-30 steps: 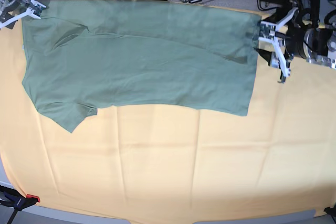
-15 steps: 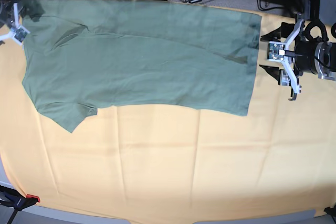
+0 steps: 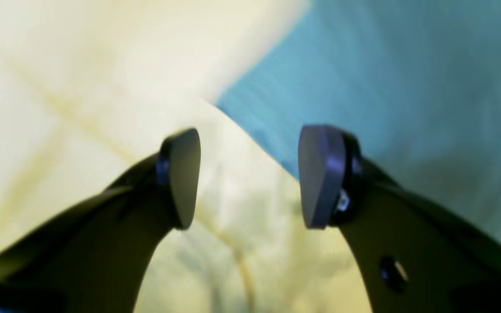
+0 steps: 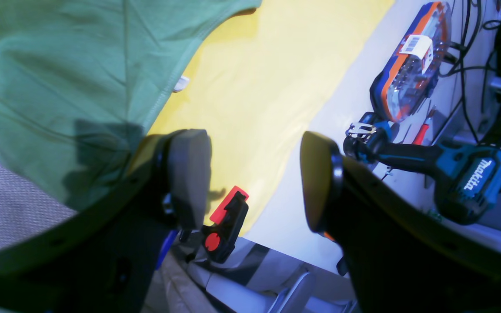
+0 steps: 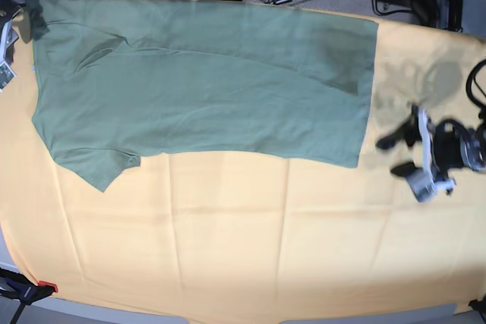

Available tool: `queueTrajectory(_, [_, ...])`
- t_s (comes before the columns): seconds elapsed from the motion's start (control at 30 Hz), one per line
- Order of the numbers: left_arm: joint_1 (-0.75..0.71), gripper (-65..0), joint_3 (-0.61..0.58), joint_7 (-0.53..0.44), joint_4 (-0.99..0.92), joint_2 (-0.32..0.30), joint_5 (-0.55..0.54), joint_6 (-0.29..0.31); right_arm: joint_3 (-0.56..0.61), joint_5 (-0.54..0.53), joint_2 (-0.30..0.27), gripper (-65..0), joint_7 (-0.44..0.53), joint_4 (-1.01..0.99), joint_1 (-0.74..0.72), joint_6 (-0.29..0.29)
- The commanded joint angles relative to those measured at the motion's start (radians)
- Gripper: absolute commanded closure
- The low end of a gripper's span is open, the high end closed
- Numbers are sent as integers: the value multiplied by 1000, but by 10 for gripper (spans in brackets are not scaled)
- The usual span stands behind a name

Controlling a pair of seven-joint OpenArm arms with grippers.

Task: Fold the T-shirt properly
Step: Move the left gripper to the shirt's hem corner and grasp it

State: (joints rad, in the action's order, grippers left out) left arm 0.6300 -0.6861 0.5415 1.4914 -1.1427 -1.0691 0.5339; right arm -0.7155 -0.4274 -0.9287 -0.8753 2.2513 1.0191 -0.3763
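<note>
Both pincers gape empty beside the half-folded T-shirt (image 5: 205, 81) on the tabletop (image 5: 243, 240), the left pincer (image 5: 414, 158) blurred, apparently between folds; regrasping comes next.

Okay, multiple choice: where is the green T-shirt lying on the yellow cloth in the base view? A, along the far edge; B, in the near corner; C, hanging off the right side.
A: the T-shirt spreads along the far edge of the yellow cloth.

Orange-yellow cloth (image 5: 228, 240); red-black clamp (image 4: 224, 224); teal drill (image 4: 459, 174); possibly bit case (image 4: 411, 61).
</note>
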Motion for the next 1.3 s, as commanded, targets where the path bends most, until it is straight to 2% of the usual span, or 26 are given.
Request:
queueTrajectory(0.0, [21,-360,50,-5,-55,0,-49,6,-13,9,-8,-353,7,9,3,11])
queueTrajectory(0.13, [21,-360,135,71,-282,84,-196,89,-13,12,26,-353,8,9,3,11])
queueTrajectory(0.27, [21,-360,136,97,-462,175,-252,112,-13,16,25,-353,12,9,-6,29])
queueTrajectory(0.37, [21,-360,136,117,-569,236,-286,160,-13,15,25,-353,20,9,-5,28])
queueTrajectory(0.57, [21,-360,136,182,-689,336,-332,164,-13,16,25,-353,19,9,-5,29])
queueTrajectory(0.83, [1,-360,136,317,-708,455,-371,164,-13,16,26,-353,26,9,-5,41])
queueTrajectory(1.0, [-9,-360,136,505,-708,504,-414,164,-13,16,25,-353,27,9,-5,47])
queueTrajectory(1.1, [-2,-359,136,540,-707,510,-414,164,-13,15,25,-353,34,9,-5,49])
queueTrajectory(1.17, [2,-322,136,528,-707,508,-414,164,-13,14,26,-353,48,9,-5,67])
queueTrajectory(1.23, [3,-223,136,509,-707,507,-414,164,-13,12,26,-353,61,9,-6,82])
queueTrajectory(1.27, [4,-149,136,504,-707,507,-414,164,-13,12,26,-353,76,9,-11,93])
